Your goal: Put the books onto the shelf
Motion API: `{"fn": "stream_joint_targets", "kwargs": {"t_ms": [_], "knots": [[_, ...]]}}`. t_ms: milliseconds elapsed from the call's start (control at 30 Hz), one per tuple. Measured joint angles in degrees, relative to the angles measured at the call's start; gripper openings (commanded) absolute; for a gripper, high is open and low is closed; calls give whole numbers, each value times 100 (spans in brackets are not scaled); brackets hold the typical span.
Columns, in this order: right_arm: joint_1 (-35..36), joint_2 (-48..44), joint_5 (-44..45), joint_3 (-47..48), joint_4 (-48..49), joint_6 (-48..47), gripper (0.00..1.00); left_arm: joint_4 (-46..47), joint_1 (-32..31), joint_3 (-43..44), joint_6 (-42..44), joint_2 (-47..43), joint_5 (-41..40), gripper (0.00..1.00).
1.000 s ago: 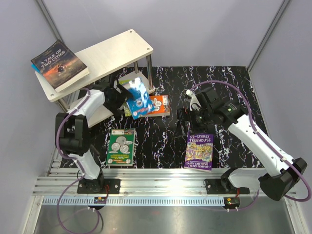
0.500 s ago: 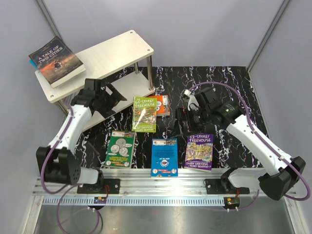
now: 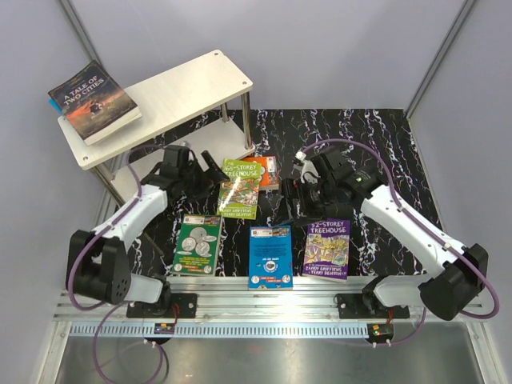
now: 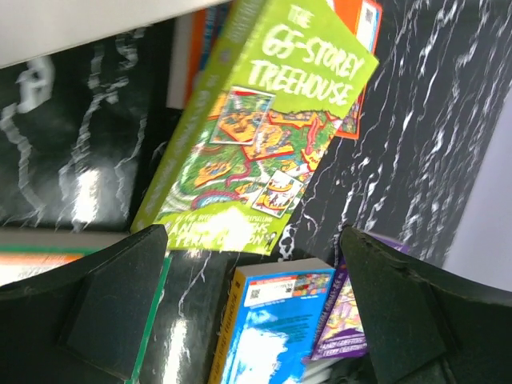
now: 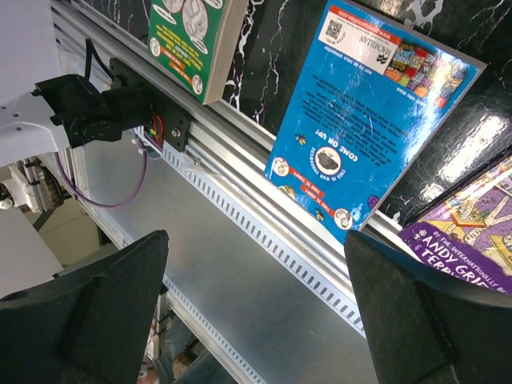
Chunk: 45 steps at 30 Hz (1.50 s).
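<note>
Tale of Two Cities book (image 3: 94,102) on the shelf's (image 3: 192,84) left end; other books (image 3: 270,256) on table (image 3: 384,152) before it.

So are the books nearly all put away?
No. One dark book lies on the shelf top. Nothing is in hand: left gripper and right gripper are open. Lime book, orange book, green book, blue book and purple book lie on the table.

Free shelf board (image 3: 192,84) beside dark book (image 3: 94,102)
</note>
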Motion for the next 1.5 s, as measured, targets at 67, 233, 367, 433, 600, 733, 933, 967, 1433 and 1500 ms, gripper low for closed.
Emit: {"fn": "stream_joint_targets", "kwargs": {"t_ms": [67,233,367,433,600,733,933,967,1433,1500], "knots": [[-44,15,-42,-146,81,0,98,262,-188,0,173,249,-2,99],[-426,380,-201,-260,223,0,96,608,-343,0,551,848,-33,99],[-557,772,-251,-258,271,-4,96,647,-339,98,907,1316,-164,99],[-557,837,-297,-256,269,-13,97,645,-334,221,1080,1550,-195,99],[-562,883,-326,-256,267,-83,96,798,-334,533,1427,2070,-138,99],[-566,1025,-323,-254,240,-142,96,931,-387,509,1541,2225,-46,98],[-595,1193,-321,-251,223,-175,96,1460,-509,181,1379,2236,160,59],[-601,1200,-323,-251,223,-177,96,1526,-520,144,1342,2236,227,46],[-706,1156,-313,-254,214,-236,96,2758,-511,-326,372,2111,1099,0],[-706,1102,-297,-256,201,-249,96,3335,-380,-859,-72,1899,1228,0]]}}
